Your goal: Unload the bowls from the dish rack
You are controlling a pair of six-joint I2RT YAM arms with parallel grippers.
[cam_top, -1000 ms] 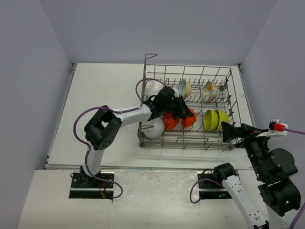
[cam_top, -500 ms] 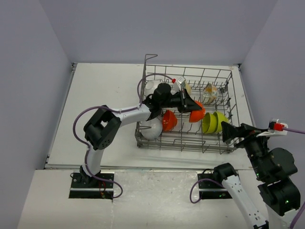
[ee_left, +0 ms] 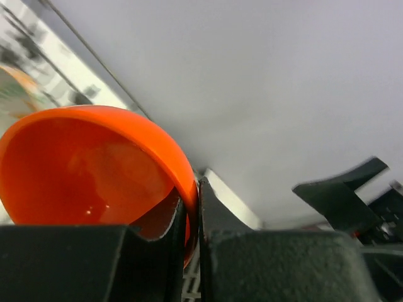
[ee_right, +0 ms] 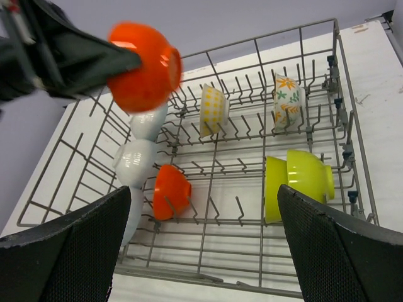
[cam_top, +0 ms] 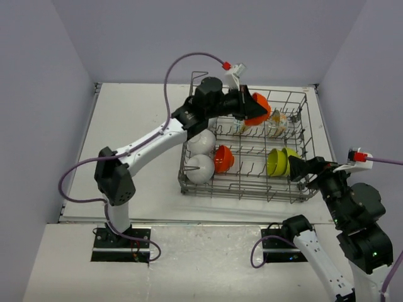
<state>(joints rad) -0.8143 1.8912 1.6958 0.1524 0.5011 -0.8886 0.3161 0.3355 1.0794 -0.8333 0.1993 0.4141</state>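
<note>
Up above the big grey wire dish rack (cam_top: 242, 187): a shiny orange-red round bowl (cam_top: 261, 107) hangs in the air, tipped on its side.
Left gripper (cam_top: 250, 107): its black fingers (ee_left: 75, 264) pinch that bowl's rim, one inside, one outside.
Right gripper (cam_top: 302, 168): spread wide, holding nothing, near the rack's front right corner.
Inside the rack: a second orange-red bowl (ee_right: 170, 190), round white bowls (ee_right: 135, 162) on the left, two lime-green bowls (ee_right: 305, 178) on the right, two cream patterned bowls (ee_right: 214, 108) at the back.

dish rack (ee_right: 236, 189) centre: bare tines (ee_right: 241, 204) | left: white bowls (ee_right: 135, 160) | right: green bowls (ee_right: 308, 179)
</note>
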